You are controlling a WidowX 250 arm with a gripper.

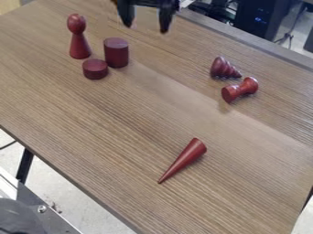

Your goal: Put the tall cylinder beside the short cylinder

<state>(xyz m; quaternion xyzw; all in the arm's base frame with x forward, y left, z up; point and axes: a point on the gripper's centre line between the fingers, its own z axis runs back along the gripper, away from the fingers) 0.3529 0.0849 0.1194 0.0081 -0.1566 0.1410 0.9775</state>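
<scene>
At the top edge of the camera view, the black gripper [145, 23] hangs over the table with its two fingers spread wide and nothing between them. Below it and to the left, the tall dark red cylinder [116, 53] stands upright. The short cylinder [95, 69] sits flat just in front and to the left of the tall one, very close to it; I cannot tell whether they touch.
A red pawn-like piece [78, 37] stands behind the short cylinder. On the right lie a ridged cone [223, 68] and a dumbbell-shaped piece [240, 89]. A long smooth cone [186, 159] lies near the front of the wooden table [79, 132].
</scene>
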